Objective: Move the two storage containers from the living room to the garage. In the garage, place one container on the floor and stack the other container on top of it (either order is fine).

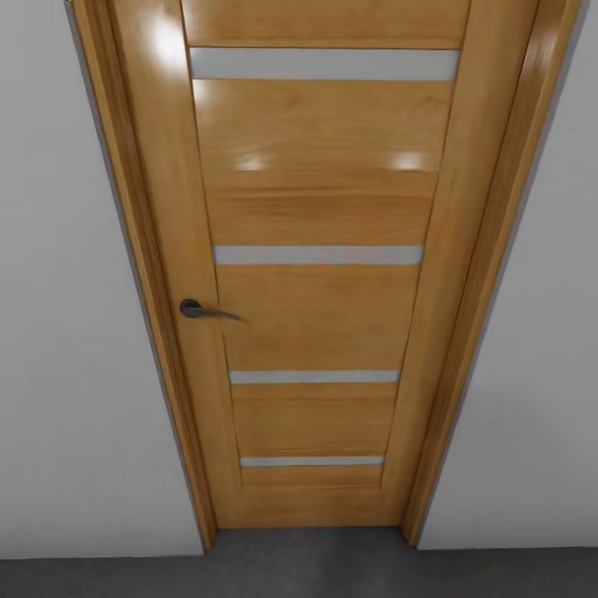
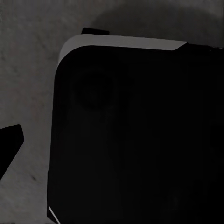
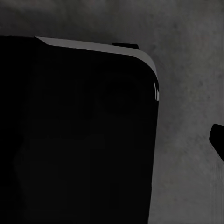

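The two storage containers are out of view. I face a shut wooden door (image 1: 320,274) at close range, honey-coloured with several frosted horizontal strips and a dark lever handle (image 1: 199,310) on its left side. In the left wrist view, one dark fingertip (image 2: 10,142) of my left gripper pokes in at the edge beside my black base (image 2: 135,140), above a dark grey rough floor (image 2: 28,70). The right wrist view has a dark fingertip (image 3: 218,140) next to the same base (image 3: 74,135). Nothing shows between the fingers.
Plain white walls (image 1: 66,332) flank the door frame on both sides. A strip of dark grey floor (image 1: 299,573) runs along the foot of the door and walls. The robot base stands close in front of the door.
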Motion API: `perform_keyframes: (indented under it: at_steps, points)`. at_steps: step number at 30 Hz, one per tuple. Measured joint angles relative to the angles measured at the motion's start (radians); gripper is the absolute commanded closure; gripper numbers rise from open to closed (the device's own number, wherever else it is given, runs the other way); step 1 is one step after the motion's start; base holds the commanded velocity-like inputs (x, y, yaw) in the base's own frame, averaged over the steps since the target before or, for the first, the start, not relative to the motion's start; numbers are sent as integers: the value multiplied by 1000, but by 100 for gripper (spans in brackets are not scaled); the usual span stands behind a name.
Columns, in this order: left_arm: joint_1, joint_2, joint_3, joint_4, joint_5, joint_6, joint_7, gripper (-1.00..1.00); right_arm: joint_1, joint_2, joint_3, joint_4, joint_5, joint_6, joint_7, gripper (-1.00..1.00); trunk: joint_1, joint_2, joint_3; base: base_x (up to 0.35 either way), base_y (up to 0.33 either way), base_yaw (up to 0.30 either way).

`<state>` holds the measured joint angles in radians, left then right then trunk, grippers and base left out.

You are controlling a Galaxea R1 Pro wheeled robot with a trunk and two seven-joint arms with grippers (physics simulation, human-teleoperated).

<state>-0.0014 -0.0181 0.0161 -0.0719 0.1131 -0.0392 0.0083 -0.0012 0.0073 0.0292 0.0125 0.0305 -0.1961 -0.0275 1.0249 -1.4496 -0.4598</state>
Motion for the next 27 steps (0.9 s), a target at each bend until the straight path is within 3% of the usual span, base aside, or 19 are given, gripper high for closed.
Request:
perform_keyframes:
  at_steps: [23, 27]
  points:
    - [0, -1, 0, 0, 0, 0, 0, -100, 0, -3, 6, 0, 5, 1, 1, -100, 0, 0, 0, 1, -34, 29]
    - [0, -1, 1, 0, -1, 0, 0, -100, 0, -4, 6, 0, 4, 3, 1, -100, 0, 0, 0, 0, -206, 0]
